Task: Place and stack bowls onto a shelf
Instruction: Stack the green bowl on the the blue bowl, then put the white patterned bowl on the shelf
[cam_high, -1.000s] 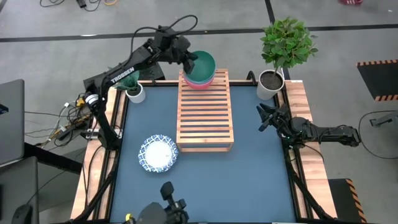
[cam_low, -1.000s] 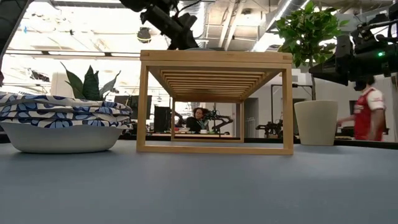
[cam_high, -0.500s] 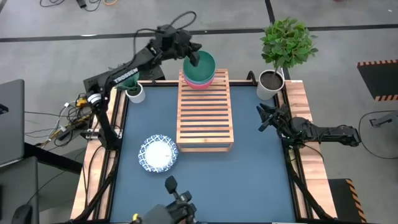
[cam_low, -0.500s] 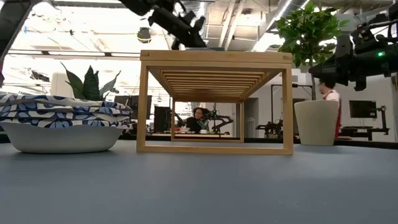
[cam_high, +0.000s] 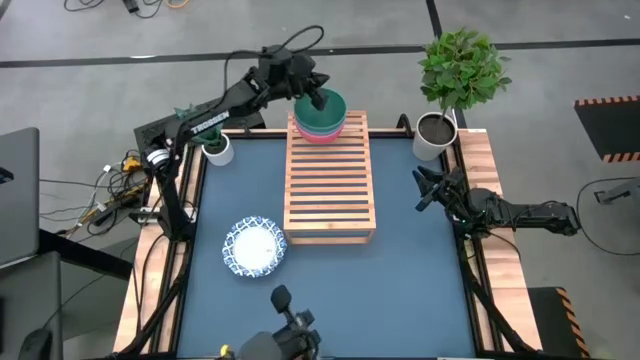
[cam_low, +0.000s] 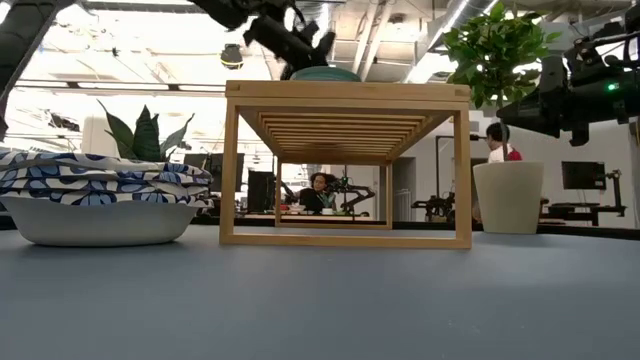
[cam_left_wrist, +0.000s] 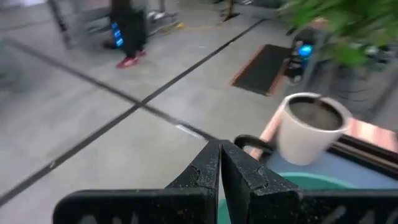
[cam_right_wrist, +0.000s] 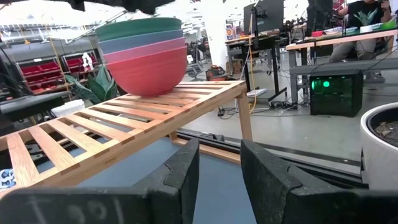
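Four bowls are nested at the far end of the slatted wooden shelf: red at the bottom, then pink, then grey-blue, teal-green on top. My left gripper reaches in from the far left, shut, over the teal bowl's hollow. In the left wrist view its shut fingers point past the teal rim. A blue-and-white patterned bowl sits on the table left of the shelf. My right gripper waits open at the table's right edge. My left gripper is shut, slanting slightly down from the far left over the inside of the teal bowl. I cannot tell whether its fingertips touch the bowl. Nothing is between the fingers.
A white pot with a leafy plant stands at the far right corner. A smaller white pot stands at the far left, under my left arm. A dark thing moves at the near edge. A person is in the room behind.
My left gripper has gone toward the table's right, from the teal bowl's left rim to above its hollow, and has tipped nearer level. It has stayed shut. In the low view the teal bowl's rim now shows above the shelf top, where the gripper stood before.
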